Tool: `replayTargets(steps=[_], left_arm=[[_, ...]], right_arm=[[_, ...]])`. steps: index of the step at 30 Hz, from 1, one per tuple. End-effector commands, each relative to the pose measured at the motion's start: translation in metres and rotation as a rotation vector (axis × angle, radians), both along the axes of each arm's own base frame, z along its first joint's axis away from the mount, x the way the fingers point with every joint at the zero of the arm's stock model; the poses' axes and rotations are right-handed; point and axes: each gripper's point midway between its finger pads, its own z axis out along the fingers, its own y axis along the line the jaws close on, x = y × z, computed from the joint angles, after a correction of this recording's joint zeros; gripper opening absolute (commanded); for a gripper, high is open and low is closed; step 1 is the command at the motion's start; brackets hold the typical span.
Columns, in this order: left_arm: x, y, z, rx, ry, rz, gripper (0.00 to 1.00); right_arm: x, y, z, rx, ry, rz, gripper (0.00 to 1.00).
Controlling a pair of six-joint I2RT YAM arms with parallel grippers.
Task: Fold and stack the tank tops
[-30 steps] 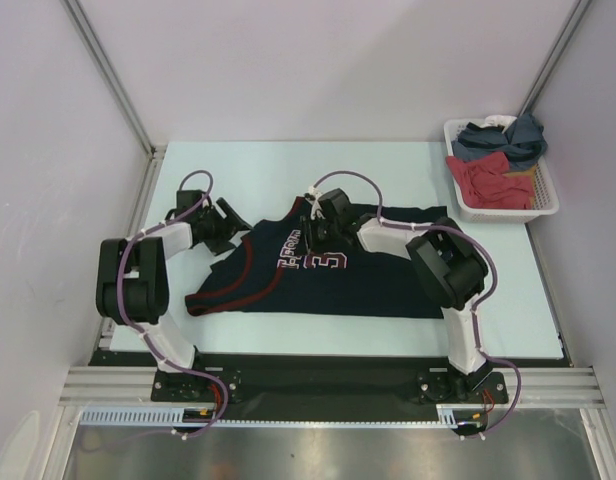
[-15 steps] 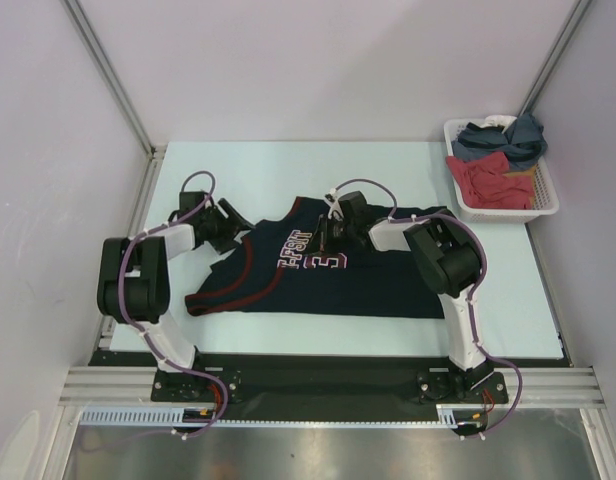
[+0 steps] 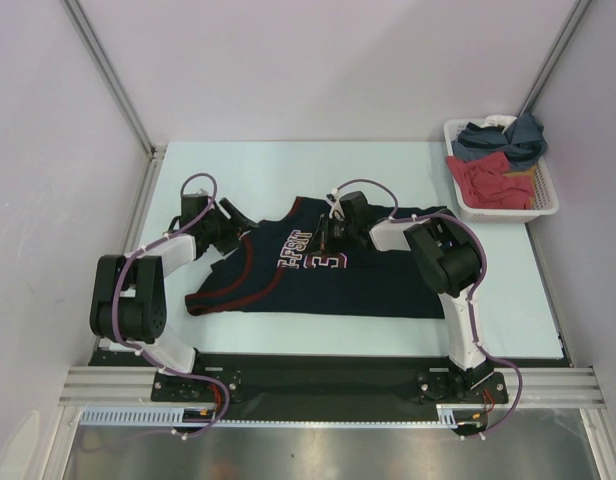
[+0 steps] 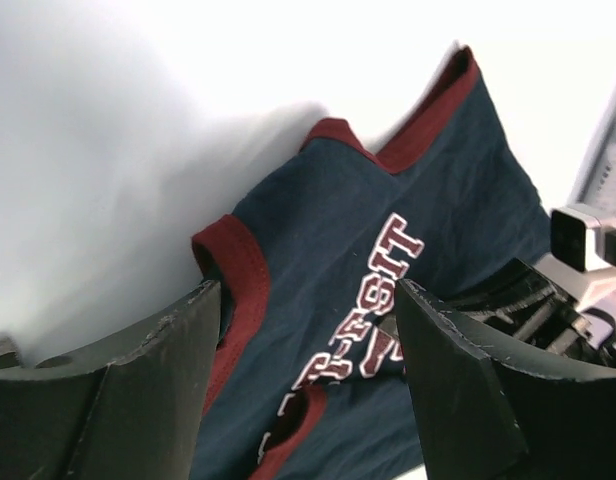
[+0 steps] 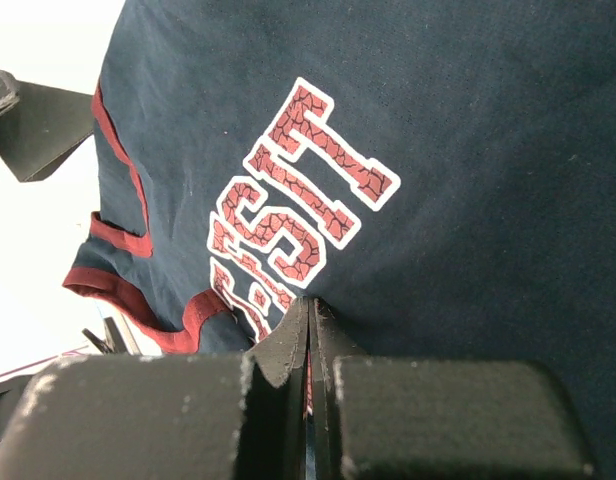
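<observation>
- Table [image 3: 288,165]: navy tank top [image 3: 378,285] flat at ctr, straps twd 9 o'clock.
- Basket [image 3: 500,212] at 2 o'clock: slate-blue tank top [image 3: 525,133] inside.
- L gripper [image 3: 228,232]: jaws wide, at navy top's 10 o'clock edge.
- R gripper [image 3: 325,234]: closed, pinching cloth by lettering.

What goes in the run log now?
navy tank top: laid out | right end effector: shut on its lettering | left end effector: open above armhole
</observation>
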Motion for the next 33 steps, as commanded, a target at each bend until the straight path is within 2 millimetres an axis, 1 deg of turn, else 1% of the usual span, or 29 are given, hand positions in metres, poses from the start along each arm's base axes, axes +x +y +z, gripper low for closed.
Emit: replayTargets(steps=[1,3,4,8,11,12,15,21,28,33], left_arm=[[0.008,0.012,0.019,0.079,-0.072,0.052,0.75],[0.009,0.019,0.019,0.122,-0.081,0.075,0.75],[0.005,0.021,0.016,0.135,-0.065,0.076,0.75],[0.011,0.007,0.021,0.081,-0.126,0.011,0.75],[0.013,-0.003,0.014,0.049,-0.115,-0.019,0.74],[0.015,-0.004,0.008,0.043,-0.099,-0.023,0.74],[0.018,-0.006,-0.002,0.032,-0.076,-0.025,0.74],[0.019,-0.007,-0.011,0.026,-0.049,-0.020,0.73],[0.016,-0.006,-0.006,0.033,-0.075,0.000,0.73],[0.032,-0.018,-0.001,-0.028,-0.118,-0.029,0.72]], right_arm=[[0.001,-0.022,-0.039,-0.108,0.042,-0.055,0.00],[0.001,-0.022,-0.039,-0.108,0.043,-0.056,0.00],[0.001,-0.021,-0.040,-0.108,0.045,-0.055,0.00],[0.002,-0.022,-0.041,-0.110,0.046,-0.056,0.00],[0.002,-0.022,-0.041,-0.112,0.045,-0.054,0.00],[0.002,-0.022,-0.041,-0.114,0.049,-0.056,0.00],[0.003,-0.024,-0.042,-0.115,0.049,-0.058,0.00],[0.004,-0.025,-0.042,-0.113,0.054,-0.062,0.00],[0.004,-0.024,-0.042,-0.114,0.055,-0.060,0.00],[0.004,-0.026,-0.045,-0.121,0.055,-0.064,0.00]])
